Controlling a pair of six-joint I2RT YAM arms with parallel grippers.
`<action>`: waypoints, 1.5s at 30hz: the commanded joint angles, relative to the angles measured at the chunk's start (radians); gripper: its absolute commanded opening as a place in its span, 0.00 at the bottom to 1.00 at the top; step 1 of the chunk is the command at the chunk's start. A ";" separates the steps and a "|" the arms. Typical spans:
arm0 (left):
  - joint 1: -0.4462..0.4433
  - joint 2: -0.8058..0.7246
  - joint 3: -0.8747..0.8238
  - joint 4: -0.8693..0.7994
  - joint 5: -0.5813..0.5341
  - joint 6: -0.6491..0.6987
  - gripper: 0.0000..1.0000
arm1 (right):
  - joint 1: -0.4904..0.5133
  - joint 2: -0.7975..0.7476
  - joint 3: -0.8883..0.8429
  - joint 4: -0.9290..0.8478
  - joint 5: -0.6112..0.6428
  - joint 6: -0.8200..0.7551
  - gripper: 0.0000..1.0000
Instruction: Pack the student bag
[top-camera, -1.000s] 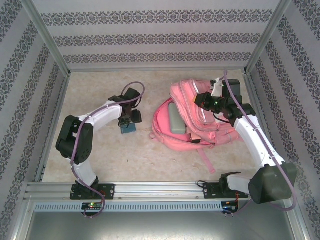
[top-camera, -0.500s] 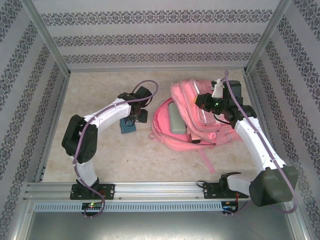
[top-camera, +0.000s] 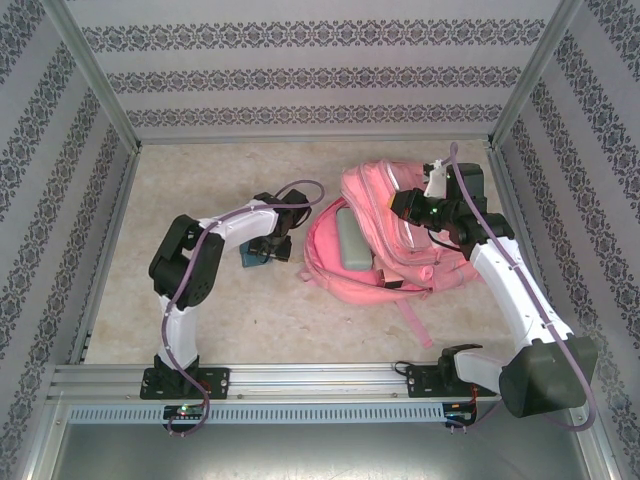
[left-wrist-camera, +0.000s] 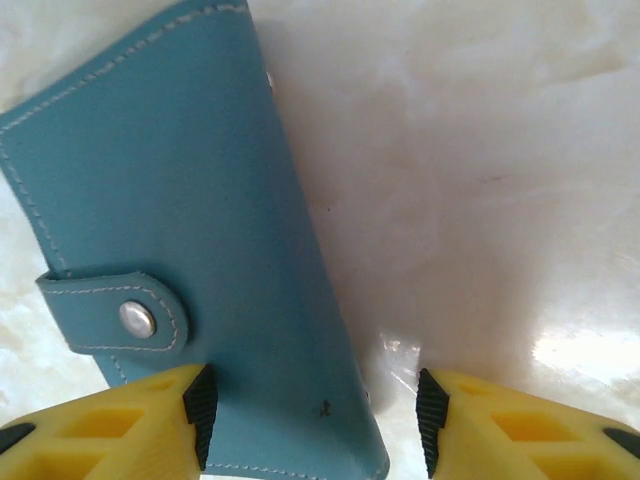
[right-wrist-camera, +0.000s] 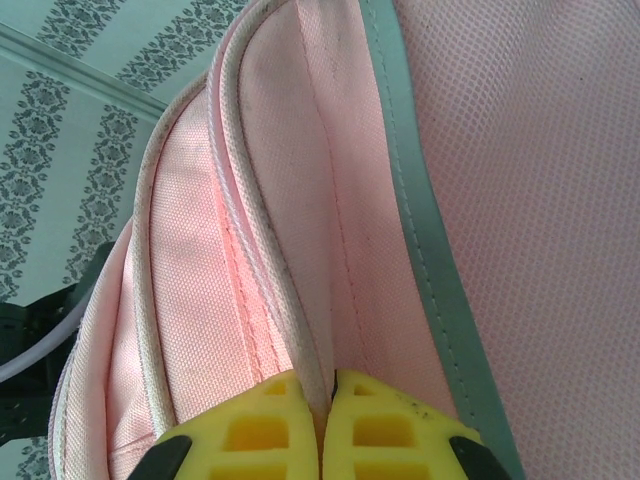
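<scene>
1. Backpack (top-camera: 440, 265) is being pinched at a seam fold by the clenched right gripper (right-wrist-camera: 325, 420), on the table's (top-camera: 200, 180) right half.
2. Blue wallet's (left-wrist-camera: 180, 200) edge, mid-table, is being straddled by the left gripper (left-wrist-camera: 315, 425), jaws apart, nothing clamped.

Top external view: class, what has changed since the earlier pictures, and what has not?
The left arm folded, elbow swinging rightward; the left end effector edged lower, open astride an edge of the blue wallet. Nothing gripped or released. The right end effector stayed shut on the student bag, which did not move.
</scene>
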 joint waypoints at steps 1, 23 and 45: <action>-0.008 0.023 0.012 -0.042 -0.039 -0.002 0.54 | 0.005 -0.034 0.002 0.018 -0.020 0.007 0.04; -0.010 -0.398 0.002 0.217 0.454 -0.123 0.00 | 0.005 -0.018 0.023 0.020 -0.019 0.007 0.04; -0.133 -0.190 -0.128 0.393 0.483 -0.329 0.11 | 0.007 0.010 0.036 0.026 -0.024 0.012 0.04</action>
